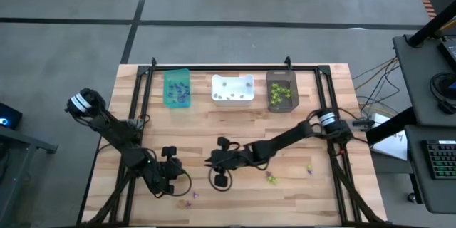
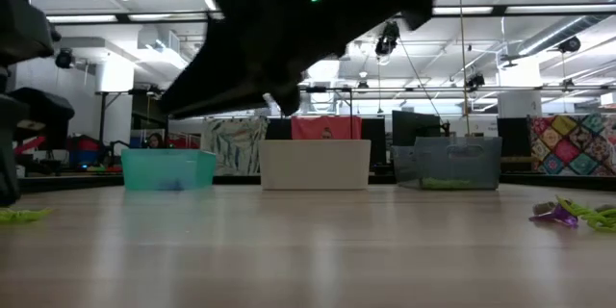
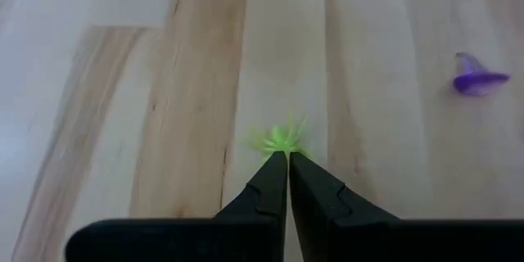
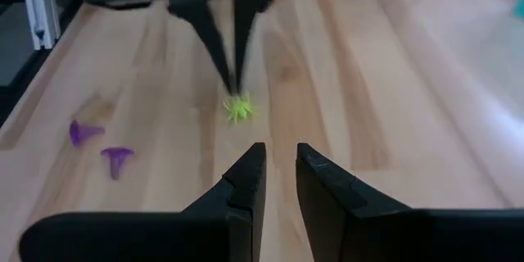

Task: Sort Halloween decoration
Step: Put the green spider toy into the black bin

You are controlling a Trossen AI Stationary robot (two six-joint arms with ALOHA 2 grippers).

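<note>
A lime-green spider trinket (image 3: 278, 139) lies on the wooden table near its front left, also in the right wrist view (image 4: 238, 109). My left gripper (image 3: 287, 155) is shut, its tips down at the spider (image 4: 232, 90). My right gripper (image 4: 279, 157), at the table's middle (image 1: 212, 162), points toward the spider from a short way off. Its fingers are a little open with nothing between them. Two purple trinkets (image 4: 82, 131) (image 4: 117, 157) lie beside the spider. More trinkets (image 1: 271, 178) (image 1: 310, 168) lie at the near right. My left gripper touches the spider's near edge (image 3: 282, 147) with its shut fingertips, which slant down from above. The spider lies flat on the table. Whether a leg is caught between the tips, I cannot tell.
Three bins stand in a row at the far edge: teal (image 1: 177, 87), white (image 1: 233, 89) and dark brown (image 1: 281, 90), each with trinkets inside. A black frame (image 1: 214, 67) runs round the table. A small dark round part (image 1: 221, 180) sits on my right gripper.
</note>
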